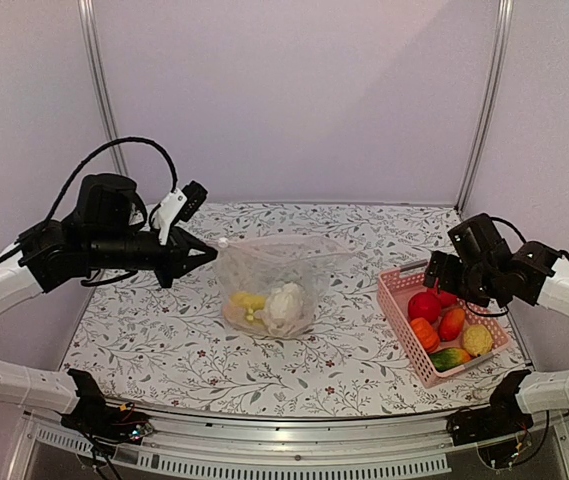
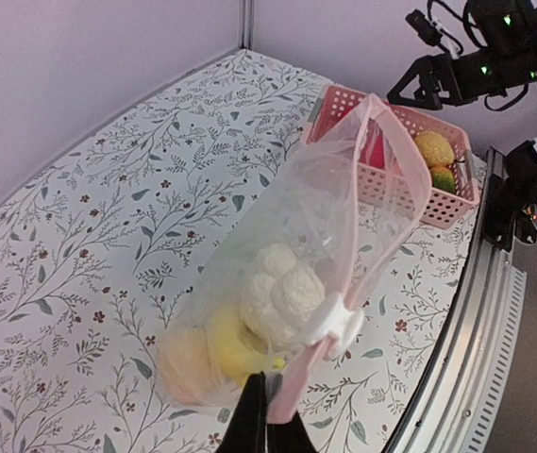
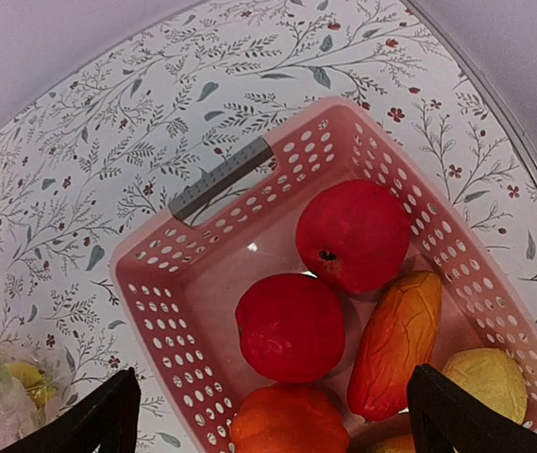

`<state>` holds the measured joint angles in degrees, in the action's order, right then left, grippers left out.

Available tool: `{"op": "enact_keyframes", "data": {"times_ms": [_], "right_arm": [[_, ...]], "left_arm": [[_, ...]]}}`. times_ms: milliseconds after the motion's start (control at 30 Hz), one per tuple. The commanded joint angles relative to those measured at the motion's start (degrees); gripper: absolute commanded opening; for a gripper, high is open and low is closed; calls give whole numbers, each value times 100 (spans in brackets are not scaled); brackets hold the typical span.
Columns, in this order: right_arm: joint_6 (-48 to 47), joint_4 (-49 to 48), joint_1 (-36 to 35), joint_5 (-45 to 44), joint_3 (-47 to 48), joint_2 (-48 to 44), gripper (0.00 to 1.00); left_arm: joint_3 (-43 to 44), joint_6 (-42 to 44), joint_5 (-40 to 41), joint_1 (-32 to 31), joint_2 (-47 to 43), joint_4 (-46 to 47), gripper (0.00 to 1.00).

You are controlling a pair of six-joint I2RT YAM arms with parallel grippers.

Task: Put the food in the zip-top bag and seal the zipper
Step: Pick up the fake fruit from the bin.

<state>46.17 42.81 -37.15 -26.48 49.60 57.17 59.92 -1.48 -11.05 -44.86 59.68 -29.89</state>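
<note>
Tabletop (image 1: 164, 330) with a leafy flower print carries everything. In the top view the zip-top bag (image 1: 269, 275) stands near its centre, mouth up and gaping. The pink slotted basket (image 1: 396, 300) lies well apart from it at about 3 o'clock, near the right edge.

The left hand (image 1: 204, 255) reaches the bag's upper corner from 9 o'clock. In the left wrist view its fingers (image 2: 260, 420) are pinched shut on the zipper (image 2: 381, 189), the pale pink strip along the mouth, just below the white slider (image 2: 334, 321). The right hand (image 3: 273, 411) hangs over the basket's far end with its fingers spread wide, holding nothing.

Inside the bag the white cauliflower (image 2: 277, 293) rests at the bottom, with the yellow banana (image 1: 247, 300) touching it at 9 o'clock.

In the right wrist view two red round fruits (image 3: 353, 234) lie side by side in the basket. An orange piece (image 3: 395, 342) leans at 4 o'clock of them, and a yellow piece (image 3: 490, 377) sits beyond it. A green piece (image 1: 444, 358) lies at the basket's near end.
</note>
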Motion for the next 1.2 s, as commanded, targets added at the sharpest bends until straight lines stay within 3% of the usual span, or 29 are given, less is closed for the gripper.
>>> {"op": "enact_keyframes", "data": {"times_ms": [0, 300, 567, 1167], "right_arm": [[89, 139, 308, 486, -319, 324, 99], [-161, -530, 577, 1013, -528, 1046, 99], [-277, -669, 750, 1241, -370, 1926, 92], [-374, -1073, 893, 1374, -373, 2389, 77]], "left_arm": [[-110, 99, 56, 65, -228, -115, 0], [-103, 63, -171, 66, -203, -104, 0], [-125, 51, -230, 65, -272, -102, 0], [-139, 60, -229, 65, -266, -104, 0]]}}
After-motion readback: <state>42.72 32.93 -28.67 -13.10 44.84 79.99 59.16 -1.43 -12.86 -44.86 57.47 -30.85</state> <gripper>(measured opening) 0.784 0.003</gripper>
